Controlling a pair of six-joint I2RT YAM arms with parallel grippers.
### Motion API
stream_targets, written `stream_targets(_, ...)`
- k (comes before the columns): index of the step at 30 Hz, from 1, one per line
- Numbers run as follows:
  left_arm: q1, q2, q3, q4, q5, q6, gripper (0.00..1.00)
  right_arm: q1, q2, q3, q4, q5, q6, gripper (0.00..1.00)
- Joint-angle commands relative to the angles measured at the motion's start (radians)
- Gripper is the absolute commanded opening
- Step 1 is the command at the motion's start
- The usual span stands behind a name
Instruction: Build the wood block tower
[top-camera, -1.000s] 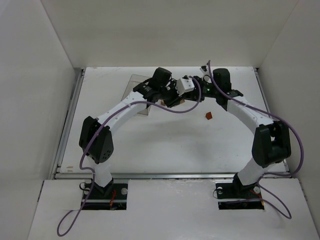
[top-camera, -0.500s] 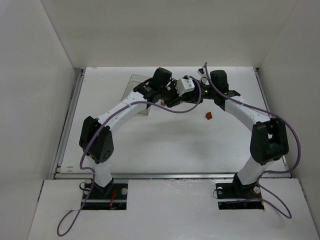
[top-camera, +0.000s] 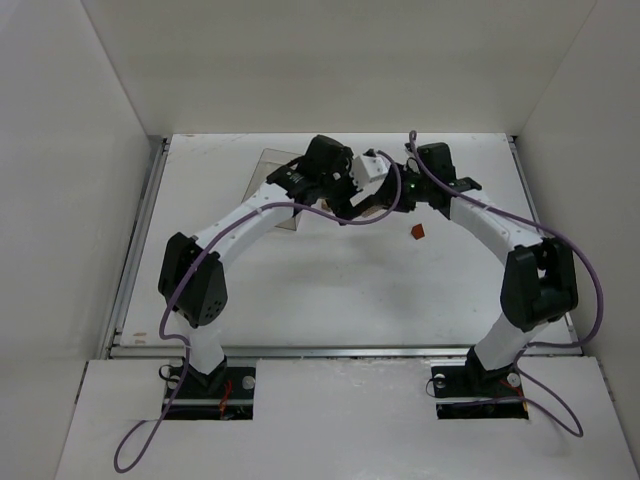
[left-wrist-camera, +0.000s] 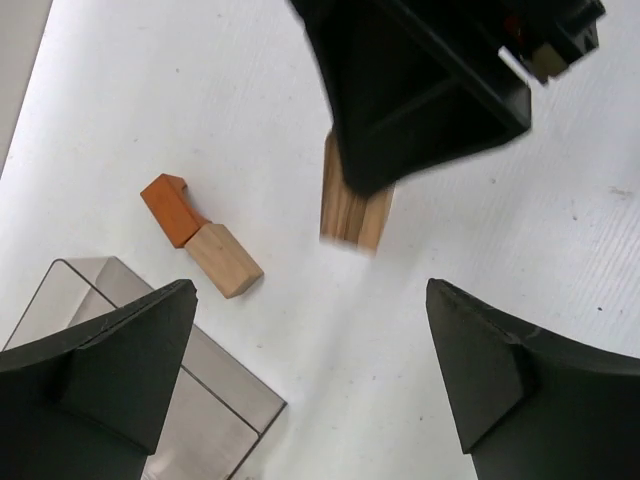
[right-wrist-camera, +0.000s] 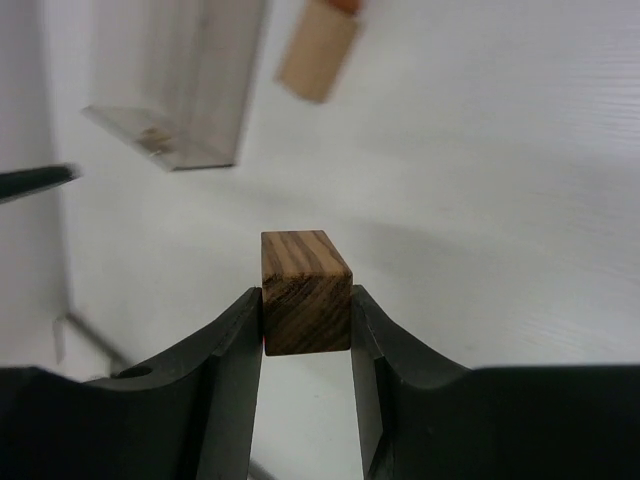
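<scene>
Right now the right hand (right-wrist-camera: 306, 312) is closed narrow on a striped wood block (right-wrist-camera: 305, 278), with one finger flat against each side face. The end of the block pokes out past the fingertips. From the left wrist view the same block hangs below the dark body of that hand, high over the white surface (left-wrist-camera: 150, 100). It does not touch the surface, and its lower edge is blurred.

The left hand (left-wrist-camera: 310, 300) stands wide and holds nothing, its two fingers spread well apart at either side of the held block. To the left of that block, an orange block (left-wrist-camera: 170, 208) and a tan block (left-wrist-camera: 226, 261) lie on the surface, touching end to end in a slanted line. A clear box (left-wrist-camera: 160, 400) sits just beside the tan block, partly behind the left finger.

Seen from above, both arms meet at the far middle of the surface. A small red piece (top-camera: 417, 231) lies by itself near the right arm, apart from both hands.
</scene>
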Motion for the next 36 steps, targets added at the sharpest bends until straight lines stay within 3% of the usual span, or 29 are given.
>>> stream_targets(1,0.018,-0.039,-0.006,0.001,-0.024,-0.010,0.99,0.016,-0.014,0.108,-0.215,0.424,-0.042,0.00)
stream_targets(4,0.048,-0.049,-0.053,0.001,-0.036,-0.045,0.99,0.055,0.037,0.129,-0.338,0.663,-0.042,0.00)
stream_targets(10,0.082,-0.058,-0.132,0.040,-0.105,-0.138,0.99,0.146,0.144,0.174,-0.425,0.837,-0.033,0.00)
stream_targets(18,0.144,-0.078,-0.107,0.039,-0.104,-0.312,0.99,0.212,0.200,0.175,-0.416,0.879,-0.012,0.00)
stream_targets(22,0.144,-0.088,-0.087,0.016,-0.095,-0.301,0.99,0.232,0.219,0.165,-0.407,0.891,-0.012,0.00)
stream_targets(28,0.153,-0.090,-0.040,-0.007,-0.121,-0.292,0.99,0.241,0.220,0.165,-0.393,0.873,-0.036,0.18)
stream_targets(30,0.163,-0.090,-0.040,-0.007,-0.132,-0.292,0.99,0.252,0.220,0.165,-0.384,0.873,-0.048,0.18)
stream_targets(36,0.205,-0.092,-0.020,-0.076,0.039,-0.315,0.99,0.270,0.197,0.146,-0.338,0.874,-0.143,0.24)
